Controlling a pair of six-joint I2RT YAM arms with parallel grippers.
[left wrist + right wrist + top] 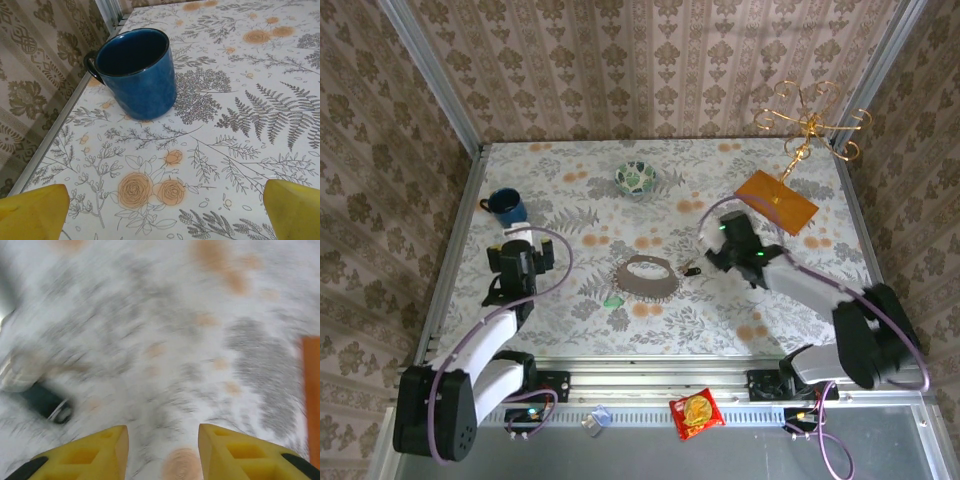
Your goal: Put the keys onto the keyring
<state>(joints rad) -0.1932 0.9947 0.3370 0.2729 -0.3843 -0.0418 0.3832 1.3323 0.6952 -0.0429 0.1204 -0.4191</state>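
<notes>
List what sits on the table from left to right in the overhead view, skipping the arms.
blue mug → keyring → dark key → orange flat board. The green-headed key and the patterned bowl are left out because they overlap the keyring's span, and the gold stand because it overlaps the board's.

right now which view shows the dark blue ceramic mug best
Left wrist view: the dark blue ceramic mug stands close, upright, sharp. The top external view shows it small, near the left edge of the table.
</notes>
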